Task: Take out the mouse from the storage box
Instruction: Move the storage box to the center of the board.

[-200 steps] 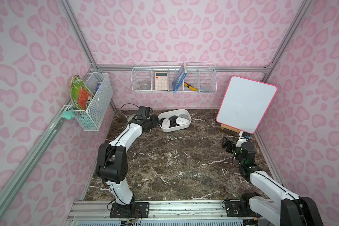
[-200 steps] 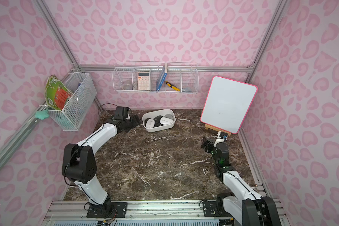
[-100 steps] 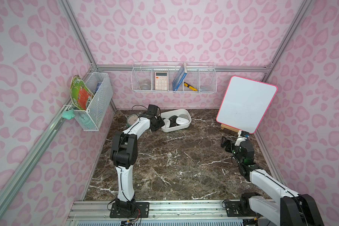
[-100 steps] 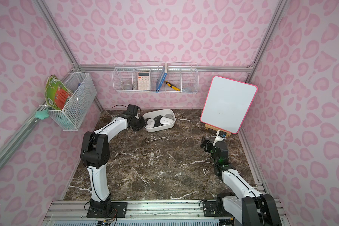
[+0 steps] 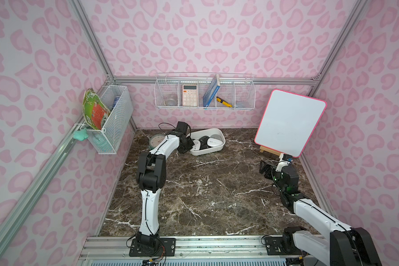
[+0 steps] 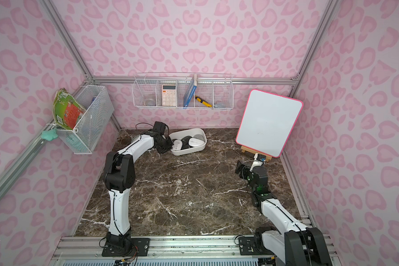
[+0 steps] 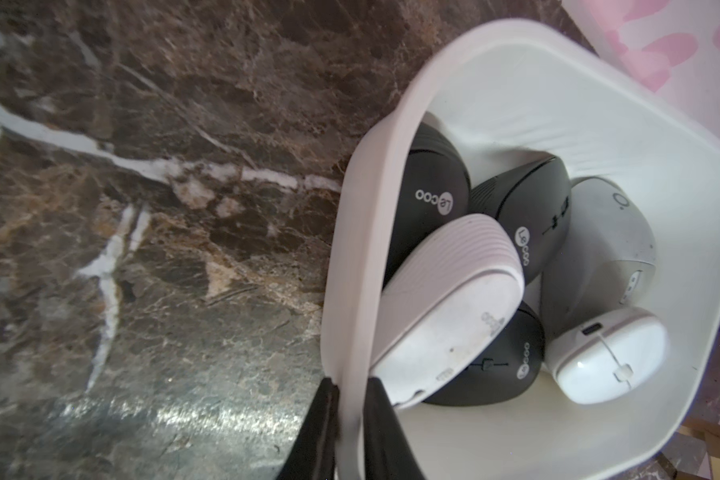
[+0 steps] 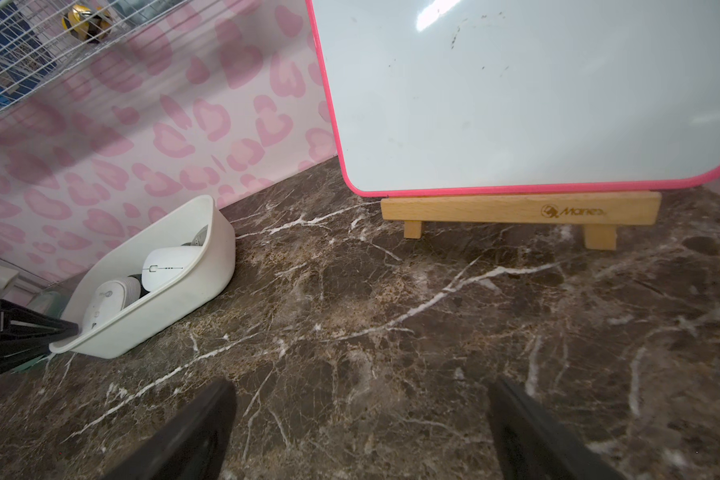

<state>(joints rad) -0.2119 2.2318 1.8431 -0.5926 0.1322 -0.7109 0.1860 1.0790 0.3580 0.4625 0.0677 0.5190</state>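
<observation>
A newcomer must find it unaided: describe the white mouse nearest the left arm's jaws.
At the back of the marble table stands the storage box, its rim pinched by the jaws of the left gripper. Inside that pinched end lies the white mouse, atop black mice. Its ribbed side sets it apart.

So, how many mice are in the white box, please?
6 in the box: three black mice, two side by side, one under the ribbed white mouse; a grey mouse and a white mouse beside them. Others may be hidden.
</observation>
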